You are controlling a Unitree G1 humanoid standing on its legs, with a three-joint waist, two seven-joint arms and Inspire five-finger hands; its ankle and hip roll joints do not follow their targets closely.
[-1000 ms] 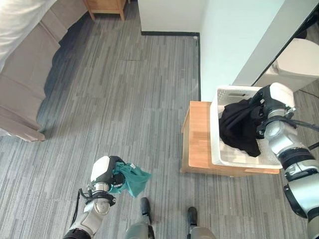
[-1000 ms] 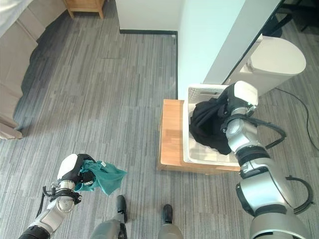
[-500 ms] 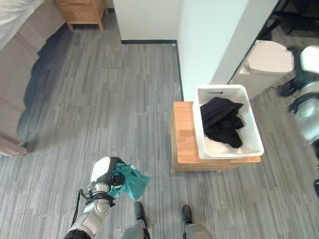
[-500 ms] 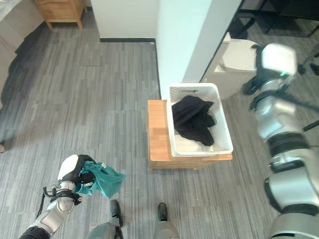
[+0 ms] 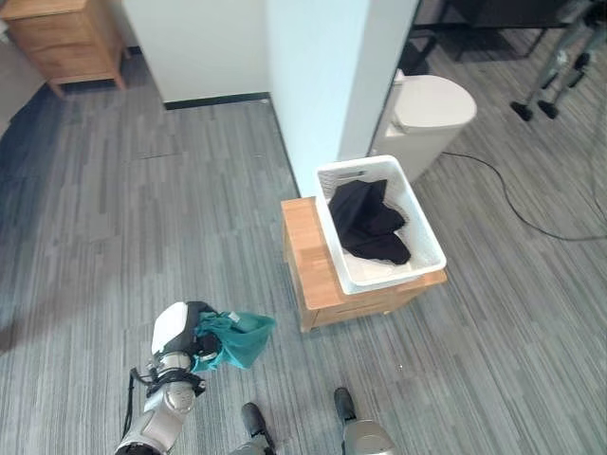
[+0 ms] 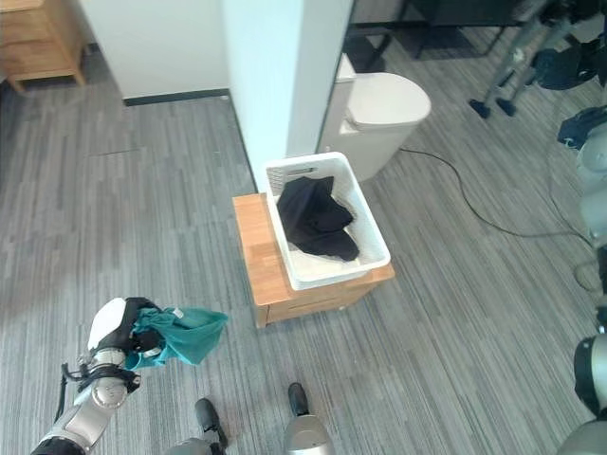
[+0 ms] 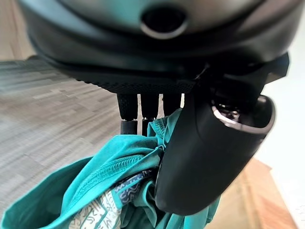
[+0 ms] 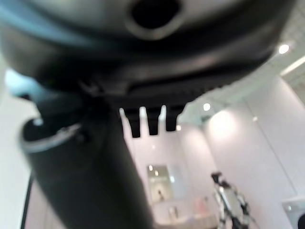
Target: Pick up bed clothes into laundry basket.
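You are holding a teal cloth (image 5: 234, 338) in your left hand (image 5: 180, 334), low at your left side above the floor (image 5: 142, 227). In the left wrist view the fingers (image 7: 141, 107) and thumb are curling round the bunched fabric, so that grip is looking firm. Part of the cloth is hanging free past the hand toward the middle of the room.

The basket (image 5: 424, 238) is sitting on a low wooden tabletop (image 5: 308, 261) ahead and to your right, beside the white pillar (image 5: 327, 76). A black garment (image 5: 368, 221) is already lying inside it, so one piece of the job is looking done.

Your right hand (image 8: 95, 157) is pointing up toward a ceiling and lit walls in its own wrist view, holding nothing; its fingers are reaching out straight and loose.

What is left, as far as you can judge: the teal cloth is well apart from the basket and is not yet over it. You are needing to carry it across and release it in on top of the black garment.
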